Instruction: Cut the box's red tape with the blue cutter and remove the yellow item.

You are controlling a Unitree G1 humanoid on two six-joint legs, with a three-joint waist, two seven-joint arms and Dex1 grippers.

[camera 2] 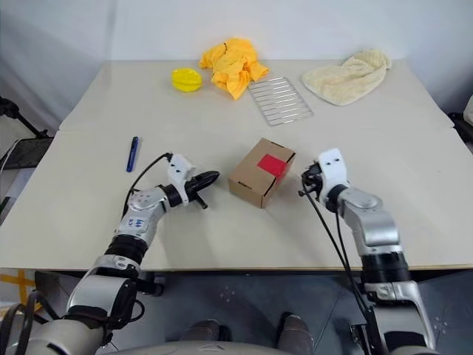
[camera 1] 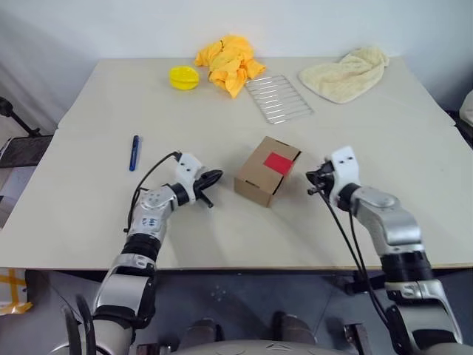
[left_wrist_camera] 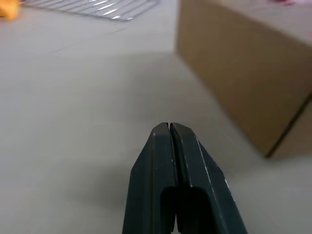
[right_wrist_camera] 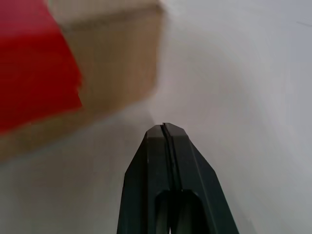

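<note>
Left claw [camera 1: 214, 177] closed, brown box [camera 1: 260, 177] shut, red tape [camera 1: 278, 163] intact

We see a beige table [camera 1: 89, 222]: box [camera 1: 267, 171] centre, blue cutter [camera 1: 134, 152] left; far edge holds yellow disc [camera 1: 184, 77], orange cloth [camera 1: 229, 63], wire rack [camera 1: 279, 97], cream towel [camera 1: 346, 73].

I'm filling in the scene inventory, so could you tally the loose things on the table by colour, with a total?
Yellow or orange: 2, the round disc and the crumpled cloth
Cream: 1, the towel
Silver: 1, the wire rack
Blue: 1, the blue cutter
Brown: 1, the box with its red tape
Total: 6
</note>
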